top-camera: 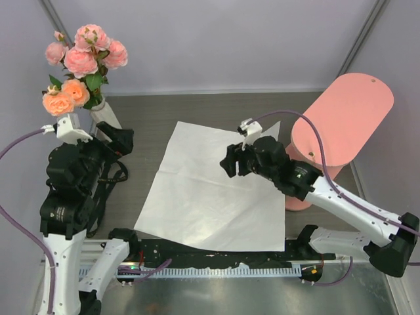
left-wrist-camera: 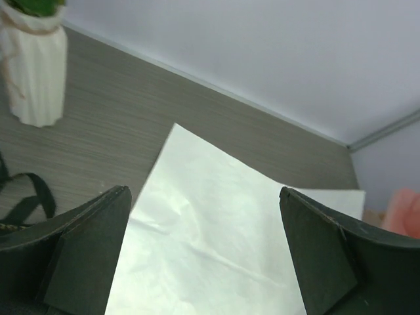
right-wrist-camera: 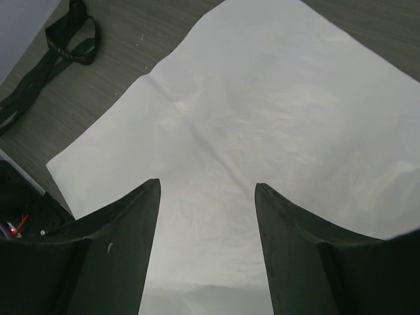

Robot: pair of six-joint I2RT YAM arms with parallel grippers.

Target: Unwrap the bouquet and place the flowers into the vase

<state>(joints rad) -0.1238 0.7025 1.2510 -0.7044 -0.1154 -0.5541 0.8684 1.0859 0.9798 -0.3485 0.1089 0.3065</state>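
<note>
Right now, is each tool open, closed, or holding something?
Left tool: open, holding nothing.
Right tool: open, empty, over the white paper sheet.

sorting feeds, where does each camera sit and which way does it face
Top external: above, behind the robot, looking down on paper, vase, pink stand; both arms show.
Left wrist: on the left arm, facing the far wall over the paper; open left gripper shows.
Right wrist: on the right arm, looking down at the paper; open right gripper shows.
Both wrist views share the paper and black ribbon.
</note>
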